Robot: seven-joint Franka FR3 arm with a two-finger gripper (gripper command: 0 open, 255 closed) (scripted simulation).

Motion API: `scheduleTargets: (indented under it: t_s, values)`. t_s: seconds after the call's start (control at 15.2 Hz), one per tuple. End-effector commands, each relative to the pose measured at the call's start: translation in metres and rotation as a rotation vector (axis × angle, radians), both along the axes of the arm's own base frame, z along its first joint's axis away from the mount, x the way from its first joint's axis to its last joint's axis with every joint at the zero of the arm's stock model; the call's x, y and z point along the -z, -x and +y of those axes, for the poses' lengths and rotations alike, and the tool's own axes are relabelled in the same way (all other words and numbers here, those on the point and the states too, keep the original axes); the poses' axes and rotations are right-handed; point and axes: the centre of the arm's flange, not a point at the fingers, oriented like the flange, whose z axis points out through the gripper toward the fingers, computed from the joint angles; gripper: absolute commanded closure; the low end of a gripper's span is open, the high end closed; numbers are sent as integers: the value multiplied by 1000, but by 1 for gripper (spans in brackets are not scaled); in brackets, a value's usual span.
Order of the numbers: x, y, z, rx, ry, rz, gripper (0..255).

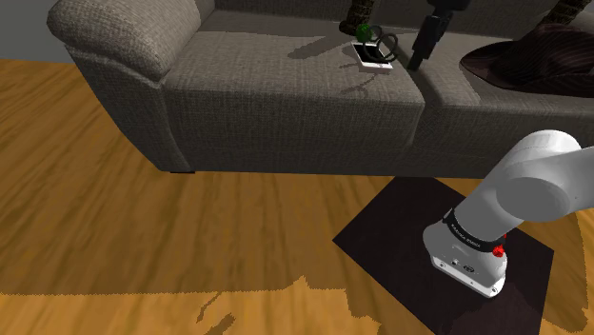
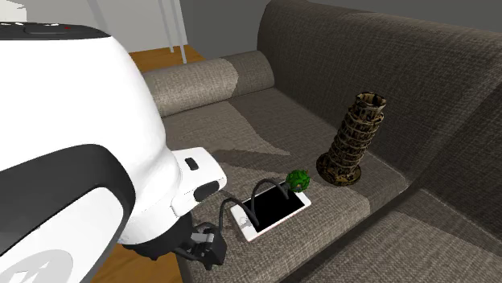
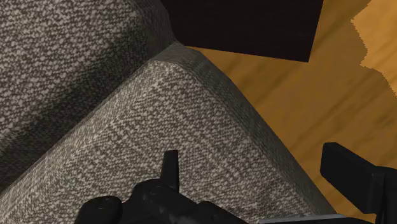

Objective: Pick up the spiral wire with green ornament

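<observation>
The spiral wire is a set of thin black loops with a small green ornament at one end. It rests on a white phone lying flat on the sofa seat. In the shoulder view the green ornament and the phone lie just left of my black gripper, which hangs over the seat cushion's front part. My gripper is open, with its fingers apart over the bare cushion edge and nothing between them. In the second exterior view my gripper is a little short of the phone.
A brown leaning-tower model stands on the seat just behind the ornament. The grey fabric sofa has a fat armrest at the shoulder view's left. A dark hat lies at its right. Wooden floor and a dark mat are below.
</observation>
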Motion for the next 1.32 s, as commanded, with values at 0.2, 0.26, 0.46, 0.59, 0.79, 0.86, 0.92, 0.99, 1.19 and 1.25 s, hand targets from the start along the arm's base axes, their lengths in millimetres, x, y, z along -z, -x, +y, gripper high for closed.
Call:
scheduleTargets:
  t_s: [0.2,0.26,0.46,0.59,0.79,0.86,0.92,0.99,1.19,1.25]
  values:
    - [4,-34,-5,47,39,-23,0]
    - [6,-46,-7,63,52,-31,0]
    - [8,-80,-14,110,91,-55,0]
    - [10,-102,-20,142,117,-70,0]
    - [11,-136,-30,189,157,-94,0]
    - [11,-147,-34,205,170,-101,0]
    - [11,-158,-38,221,183,-109,0]
    - [16,-158,-38,221,183,-109,0]
    - [32,-158,-38,221,183,-109,0]
    - [37,-158,-38,221,183,-109,0]
